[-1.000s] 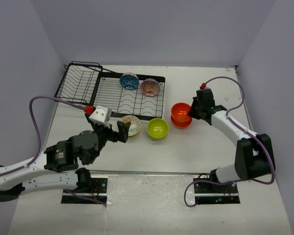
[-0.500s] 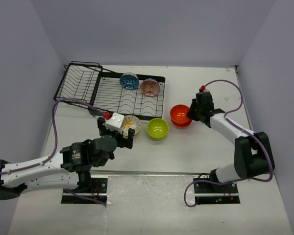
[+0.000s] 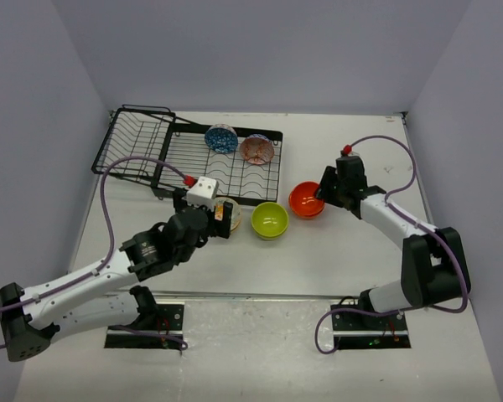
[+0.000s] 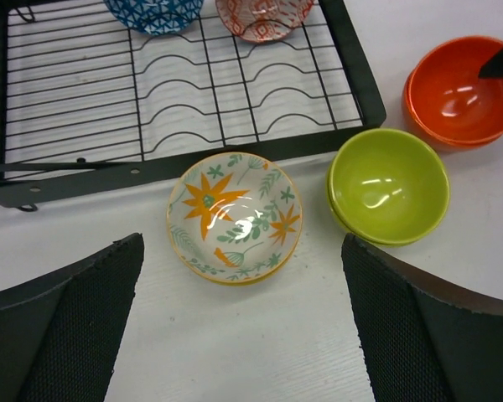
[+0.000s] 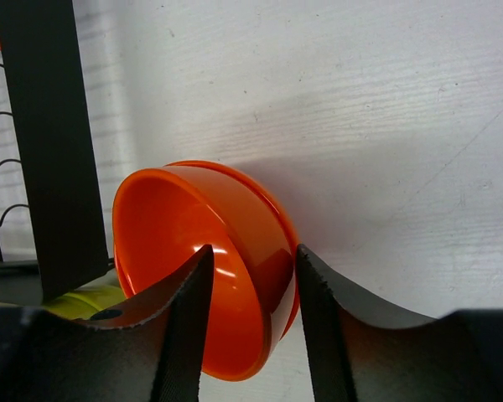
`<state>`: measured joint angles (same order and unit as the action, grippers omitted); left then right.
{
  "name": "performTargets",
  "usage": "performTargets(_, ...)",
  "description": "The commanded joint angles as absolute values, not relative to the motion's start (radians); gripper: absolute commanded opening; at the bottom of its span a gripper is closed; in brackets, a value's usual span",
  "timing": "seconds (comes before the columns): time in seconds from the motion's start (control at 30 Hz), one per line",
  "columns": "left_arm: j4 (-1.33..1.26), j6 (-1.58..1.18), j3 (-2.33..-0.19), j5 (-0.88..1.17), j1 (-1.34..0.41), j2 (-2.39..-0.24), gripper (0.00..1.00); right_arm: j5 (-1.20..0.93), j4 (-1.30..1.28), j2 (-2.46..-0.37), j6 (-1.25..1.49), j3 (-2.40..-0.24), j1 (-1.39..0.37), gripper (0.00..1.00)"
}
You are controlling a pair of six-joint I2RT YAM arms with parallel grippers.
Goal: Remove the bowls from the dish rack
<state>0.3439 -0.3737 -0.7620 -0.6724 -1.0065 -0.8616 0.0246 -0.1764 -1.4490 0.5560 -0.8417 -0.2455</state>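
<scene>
Blue bowl [image 3: 221, 138] and red-patterned bowl [image 3: 256, 149] are the two left in the dish rack [image 3: 184, 161]. They stand side by side at the far edge of its flat part, in the upper middle of the top view. On the table just below the rack, a flowered bowl [image 4: 235, 216], a green bowl [image 4: 388, 184] and an orange bowl [image 3: 306, 199] lie roughly in a row.

The left gripper [image 4: 241, 243] hangs over the flowered bowl with its jaws wide apart and nothing between them. In its wrist view the two racked bowls sit at the top edge, across the wires: the red-patterned one almost straight ahead, the blue one a little to the left.

The right gripper [image 5: 253, 255] has one finger inside the orange bowl and one outside, both close to the wall; whether it presses, I cannot tell.

I judge the left arm, free and facing the rack, to be better placed for the next reach.
</scene>
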Motion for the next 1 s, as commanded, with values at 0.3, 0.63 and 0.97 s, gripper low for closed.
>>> performTargets(0.3, 0.153, -0.373, -0.724, -0.460, -0.901, -0.985, 1.00, 0.106, -0.224, -1.316, 0.543, -0.801, -0.241, 0.41)
performTargets(0.63, 0.106, -0.385, -0.723, -0.387, -0.824, -1.015, 1.00, 0.068, -0.186, -1.396, 0.551, -0.795, -0.242, 0.09)
performTargets(0.97, 0.114, -0.647, -0.905, -0.419, -0.628, -1.175, 1.00, 0.095, -0.273, -1.232, 0.549, -0.818, -0.242, 0.22)
